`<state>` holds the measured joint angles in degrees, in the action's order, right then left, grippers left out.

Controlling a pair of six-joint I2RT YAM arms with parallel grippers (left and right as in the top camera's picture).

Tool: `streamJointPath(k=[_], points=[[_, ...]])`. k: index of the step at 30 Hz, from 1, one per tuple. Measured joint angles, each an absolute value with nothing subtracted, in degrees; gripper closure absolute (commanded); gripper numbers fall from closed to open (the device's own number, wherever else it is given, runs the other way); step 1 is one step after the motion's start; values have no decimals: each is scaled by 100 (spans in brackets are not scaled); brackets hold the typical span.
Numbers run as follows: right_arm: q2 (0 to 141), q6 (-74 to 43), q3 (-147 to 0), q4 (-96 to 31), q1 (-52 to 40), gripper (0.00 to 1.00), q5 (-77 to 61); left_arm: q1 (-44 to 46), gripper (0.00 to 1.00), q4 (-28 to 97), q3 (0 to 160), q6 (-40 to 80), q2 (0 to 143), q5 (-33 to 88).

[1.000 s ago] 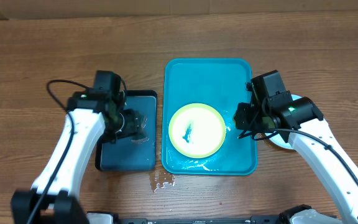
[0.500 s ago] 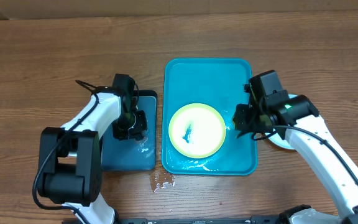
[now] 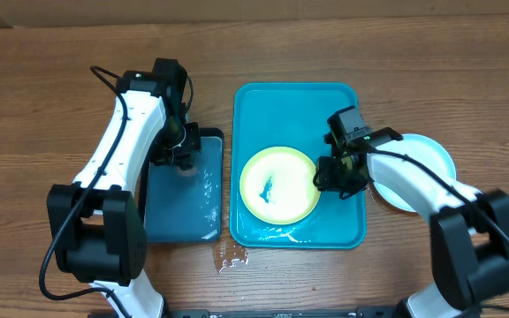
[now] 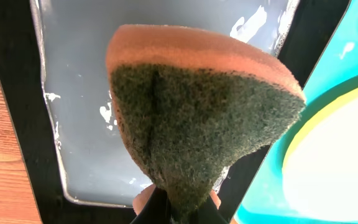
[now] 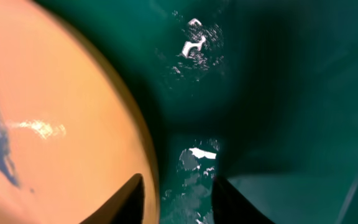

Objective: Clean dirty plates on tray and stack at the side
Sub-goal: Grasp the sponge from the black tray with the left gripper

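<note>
**Left gripper.** I read the left gripper (image 3: 182,157) as fully closed on the sponge (image 4: 204,118). In the left wrist view the jaws pinch the sponge's lower edge, and the green scouring face is turned toward the camera, with the orange layer behind it. The sponge hangs over the black tray (image 3: 184,212), which has a grey-blue floor with a film of water and white flecks. I cannot tell whether the sponge touches that floor.

**Right gripper.** The right gripper (image 3: 330,174) is inside the tray (image 3: 294,97), at the right edge of the yellow-green plate (image 3: 279,184). In the right wrist view its fingers (image 5: 132,199) stand apart. One finger is over the plate's rim and the other is over the wet teal floor of the tray. The plate's edge runs up through the gap between them. The jaws are not clamped on anything. I cannot tell whether either fingertip touches the plate.

**Task items.**
- The yellow-green plate lies flat in the lower half of the tray, with a dark teal smear (image 3: 268,187) on its pale centre.
- A second plate (image 3: 427,163), pale with a light-blue rim, sits on the table (image 3: 60,88) just right of the tray. The right arm partly covers it.
- A small puddle (image 3: 231,256) lies on the wood below the tray's near-left corner.
</note>
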<state>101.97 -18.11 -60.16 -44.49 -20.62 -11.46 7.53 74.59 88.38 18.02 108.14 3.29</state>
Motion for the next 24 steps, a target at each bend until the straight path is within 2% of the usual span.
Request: streamJointPath(k=[2,6,8,11,14,15,16,18,20,24], points=[[10335,-1789,-6016,-4425,-2060,88,-1227,753,96,7487,8844,1800,10814,320],[10346,-1806,-6014,-4316,-2067,96,-1291,832,95,7164,8471,1802,10805,272],[10346,-1848,-6014,-4292,-2071,96,-1299,919,85,6777,7975,1811,10805,272],[10346,-1911,-6005,-4259,-2073,96,-1256,974,49,6300,7330,1959,10814,272],[10333,-1931,-5964,-4215,-2071,96,-1245,974,29,6080,7096,2001,10814,235],[10324,-1942,-5940,-4195,-2071,96,-1243,974,30,5990,7078,2005,10816,191],[10302,-1944,-5902,-4152,-2073,96,-1245,974,38,5878,7074,2040,10814,161],[10261,-1946,-5835,-4097,-2073,96,-1245,974,65,5647,7076,2064,10814,115],[10245,-1951,-5804,-4064,-2071,96,-1247,974,78,5546,7074,2088,10814,102],[10239,-1949,-5793,-4045,-2071,96,-1249,978,91,5245,6910,2084,10814,167]])
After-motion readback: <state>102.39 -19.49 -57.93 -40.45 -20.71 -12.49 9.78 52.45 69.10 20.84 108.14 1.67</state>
